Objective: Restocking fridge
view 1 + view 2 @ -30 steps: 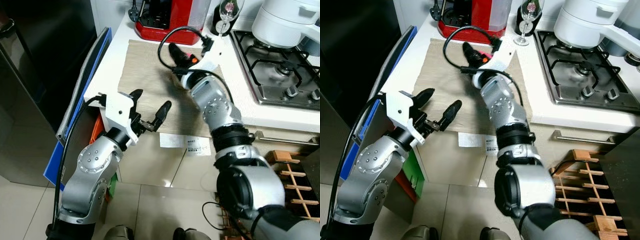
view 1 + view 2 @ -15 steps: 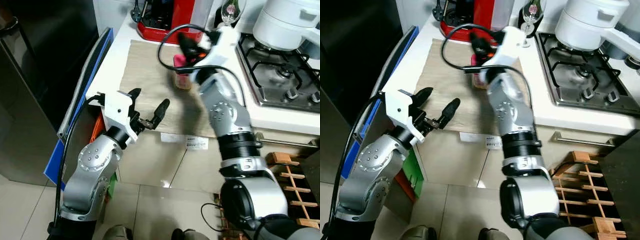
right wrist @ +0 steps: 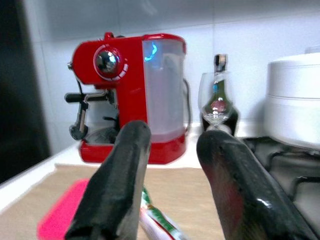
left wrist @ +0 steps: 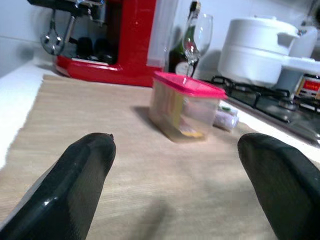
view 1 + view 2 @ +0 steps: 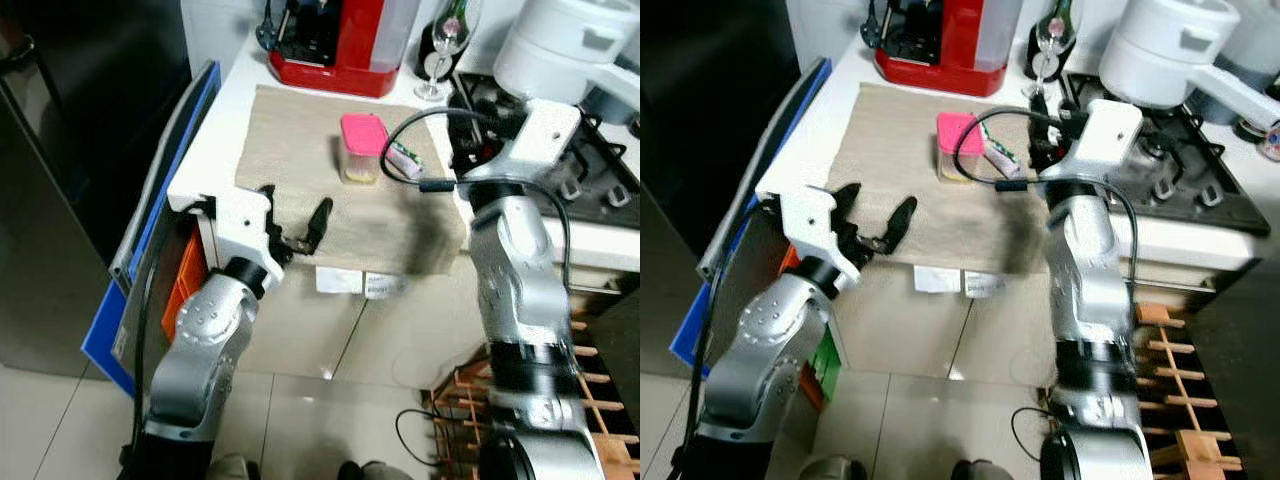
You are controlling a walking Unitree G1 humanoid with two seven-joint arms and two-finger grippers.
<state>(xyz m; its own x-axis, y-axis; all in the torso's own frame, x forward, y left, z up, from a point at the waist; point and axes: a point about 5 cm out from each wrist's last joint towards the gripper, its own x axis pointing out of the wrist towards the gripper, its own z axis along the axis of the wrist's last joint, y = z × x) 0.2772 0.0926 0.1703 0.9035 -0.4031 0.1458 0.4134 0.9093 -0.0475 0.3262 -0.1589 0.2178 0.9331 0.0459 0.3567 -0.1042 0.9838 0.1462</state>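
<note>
A clear container with a pink lid (image 5: 361, 147) stands on the beige mat (image 5: 290, 150) on the counter. A small white and green packet (image 5: 404, 159) lies right beside it. My left gripper (image 5: 293, 206) is open over the mat's front edge, short of the container (image 4: 185, 105), with nothing between its fingers (image 4: 80, 180). My right gripper (image 5: 1044, 140) hovers to the right of the container, at the hob's near corner. It is open and empty, and its wrist view looks past its fingers (image 3: 225, 170) to the red coffee machine (image 3: 135, 95).
The dark fridge (image 5: 60, 150) stands on the left, with a blue board (image 5: 150, 230) leaning by the counter's side. Behind the mat are the coffee machine (image 5: 340, 40), a wine glass (image 5: 450, 30) and a bottle. A white pot (image 5: 560, 45) sits on the gas hob (image 5: 590, 170). A wooden rack (image 5: 1180, 400) stands low on the right.
My right gripper has let go of the pink-lidded container on the mat and drawn back to the right, toward the hob. The left gripper has hardly moved. The camera has shifted slightly.
</note>
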